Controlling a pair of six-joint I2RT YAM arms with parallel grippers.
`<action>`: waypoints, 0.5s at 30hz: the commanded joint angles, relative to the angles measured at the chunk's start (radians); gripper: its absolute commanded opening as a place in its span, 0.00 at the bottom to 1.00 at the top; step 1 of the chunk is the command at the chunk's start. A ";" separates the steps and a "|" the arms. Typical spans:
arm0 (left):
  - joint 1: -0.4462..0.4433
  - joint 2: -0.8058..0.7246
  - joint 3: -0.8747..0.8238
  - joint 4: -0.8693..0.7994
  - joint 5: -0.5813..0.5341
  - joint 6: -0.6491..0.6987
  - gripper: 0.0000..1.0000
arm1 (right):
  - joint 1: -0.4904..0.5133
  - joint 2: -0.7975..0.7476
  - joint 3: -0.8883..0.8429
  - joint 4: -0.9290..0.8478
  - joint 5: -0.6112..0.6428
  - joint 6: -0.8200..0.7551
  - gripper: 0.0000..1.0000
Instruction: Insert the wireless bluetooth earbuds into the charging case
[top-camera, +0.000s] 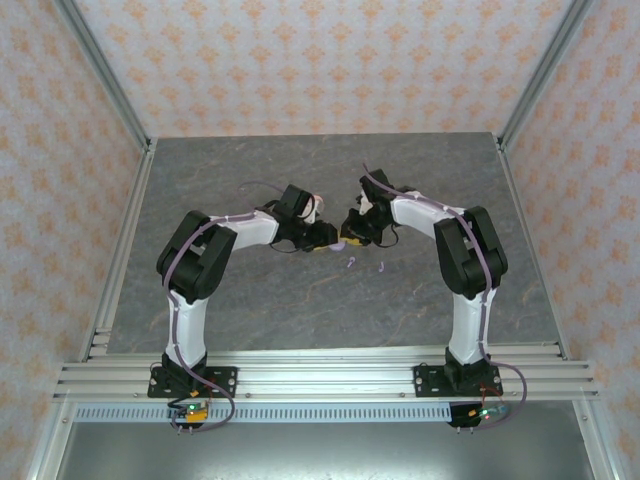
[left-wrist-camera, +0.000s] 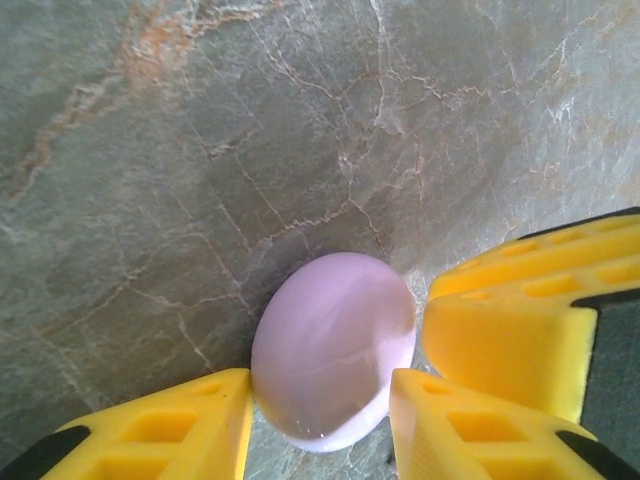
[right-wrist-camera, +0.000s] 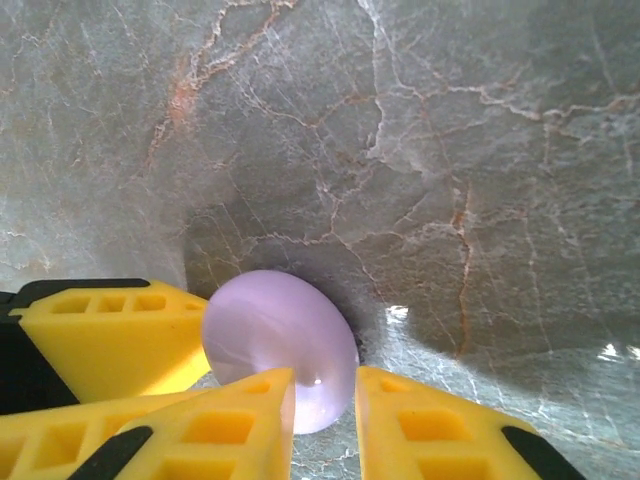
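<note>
The case (left-wrist-camera: 333, 345) is lilac, the table (left-wrist-camera: 200, 150) grey with rusty veins, walls (top-camera: 320, 60) peach-patterned.

2 earbuds (top-camera: 351, 263) on table (top-camera: 300, 300), before case (left-wrist-camera: 333, 345) (centre).

Grey veined marble tabletop (top-camera: 300, 310), orange-patterned walls (top-camera: 320, 60) — three sides, aluminium rails (top-camera: 330, 375) along near edge

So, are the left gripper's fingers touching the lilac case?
Touching. The left wrist view shows the lilac case wedged between the fingers of the left gripper, both yellow tips against its sides.
</note>
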 joint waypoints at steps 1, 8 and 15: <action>-0.005 -0.058 -0.015 -0.011 -0.035 -0.014 0.44 | 0.003 -0.006 0.018 -0.033 0.039 -0.022 0.26; 0.025 -0.083 -0.017 -0.019 -0.038 -0.007 0.49 | 0.002 -0.041 -0.008 -0.004 0.004 -0.009 0.30; 0.038 -0.077 -0.035 0.023 -0.023 -0.035 0.50 | 0.003 -0.032 -0.029 0.035 -0.018 0.011 0.33</action>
